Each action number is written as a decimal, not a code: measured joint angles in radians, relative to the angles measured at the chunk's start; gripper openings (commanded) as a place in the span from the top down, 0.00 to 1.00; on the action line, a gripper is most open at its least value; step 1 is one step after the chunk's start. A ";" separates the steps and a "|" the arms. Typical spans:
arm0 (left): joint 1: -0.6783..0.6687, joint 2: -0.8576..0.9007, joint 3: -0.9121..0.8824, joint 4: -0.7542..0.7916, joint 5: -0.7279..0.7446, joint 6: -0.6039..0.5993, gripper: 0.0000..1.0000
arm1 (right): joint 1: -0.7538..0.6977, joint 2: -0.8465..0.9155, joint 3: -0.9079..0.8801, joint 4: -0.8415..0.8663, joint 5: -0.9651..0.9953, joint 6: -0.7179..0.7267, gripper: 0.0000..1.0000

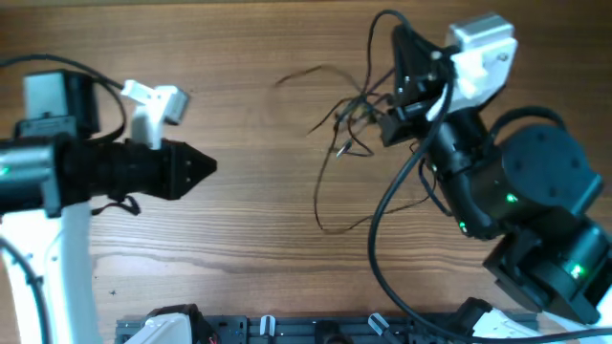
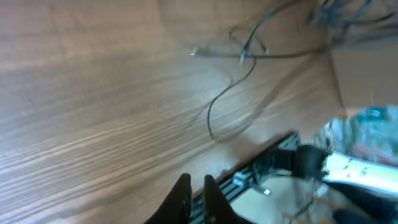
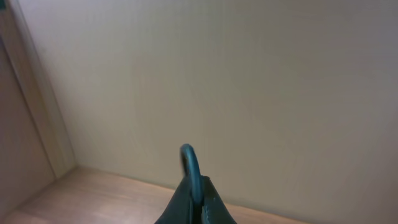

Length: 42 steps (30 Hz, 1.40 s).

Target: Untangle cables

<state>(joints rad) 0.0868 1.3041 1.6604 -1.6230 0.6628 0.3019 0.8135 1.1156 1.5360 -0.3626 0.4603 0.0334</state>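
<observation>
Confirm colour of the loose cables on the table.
Black; the cables show best in the overhead view.

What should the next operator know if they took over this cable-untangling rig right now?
Left tool: shut and empty, on its own side of the table, well clear of the cables.
Right tool: shut on a dark loop of the cables that pokes out past its fingertips. It points toward the wall.
Cables: a knotted cluster lies beside the right arm, with one long strand trailing toward the near edge.
Done: one loop gripped.
Left: the cords cross one another in the cluster, and none lies separate yet.
</observation>
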 measured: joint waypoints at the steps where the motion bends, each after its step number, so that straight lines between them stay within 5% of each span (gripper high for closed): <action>1: -0.010 0.001 -0.043 0.027 -0.020 -0.002 0.94 | 0.000 -0.002 0.000 0.005 -0.001 -0.001 0.96; 7: -0.020 0.010 -0.354 0.328 -0.116 -0.092 0.75 | 0.000 -0.064 0.000 0.004 -0.012 -0.015 0.96; 12: -0.027 0.010 -0.417 0.402 0.056 -0.075 0.40 | -0.001 -0.085 0.005 -0.059 -0.142 -0.020 0.96; 18: -0.091 0.010 -0.418 0.430 0.383 0.056 0.39 | -0.001 0.051 0.005 -0.126 -0.248 -0.021 0.96; 24: -0.240 0.010 -0.418 0.522 0.522 0.168 0.40 | -0.001 0.111 0.005 -0.130 -0.274 -0.024 0.96; 42: -0.367 0.010 -0.418 0.692 0.336 0.143 0.51 | -0.001 0.026 0.005 -0.160 -0.305 -0.034 0.96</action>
<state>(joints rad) -0.2798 1.3144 1.2423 -0.9310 0.9985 0.4446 0.8127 1.1416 1.5410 -0.5224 0.1551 -0.0010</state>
